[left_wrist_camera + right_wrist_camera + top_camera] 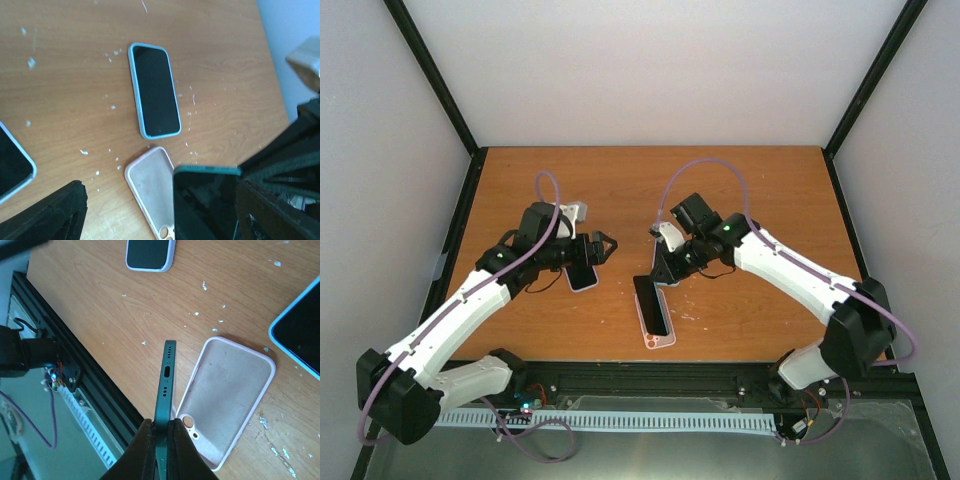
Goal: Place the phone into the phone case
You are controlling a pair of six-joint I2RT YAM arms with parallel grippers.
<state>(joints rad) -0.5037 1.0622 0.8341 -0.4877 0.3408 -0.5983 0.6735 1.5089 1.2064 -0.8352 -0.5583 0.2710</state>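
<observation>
The right gripper is clamped on the dark green phone, its 2 fingers pinching the front and back faces. The phone hangs edge-on below this gripper, with its port end turned up toward the wrist. The empty pink phone case lies open side up on the bench, just to the right of the pinched phone, its camera cutout closest to the fingers. Whether phone and case touch is unclear. A blue-cased phone lies flat further out beyond the case. The left gripper hovers with its jaws apart and holds nothing; a lilac-cased phone lies just beneath it.
</observation>
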